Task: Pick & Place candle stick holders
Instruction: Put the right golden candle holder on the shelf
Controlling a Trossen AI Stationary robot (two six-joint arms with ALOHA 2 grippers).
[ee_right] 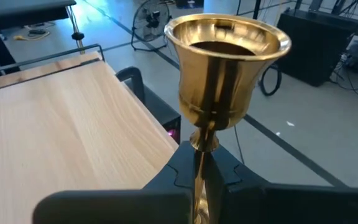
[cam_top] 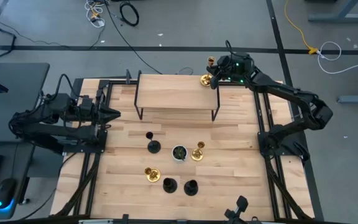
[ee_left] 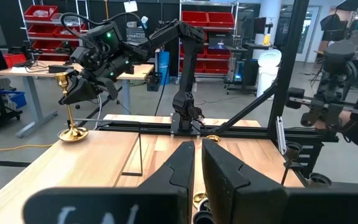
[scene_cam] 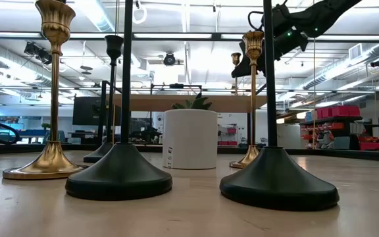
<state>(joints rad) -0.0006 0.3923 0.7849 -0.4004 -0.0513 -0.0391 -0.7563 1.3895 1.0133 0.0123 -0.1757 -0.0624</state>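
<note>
On the raised shelf (cam_top: 166,84), shiny gold candle stick holder (cam_top: 206,79), flared base, thin stem.

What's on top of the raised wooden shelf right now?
One gold candle stick holder stands on the shelf at its right end, the right gripper shut on its stem. The rest of the shelf top is bare; underneath is hidden.

Shelf (cam_top: 166,90) top open left of the gold holder (cam_top: 206,79); counter (cam_top: 229,162) centre crowded by holders, white pot (cam_top: 179,152).
</note>
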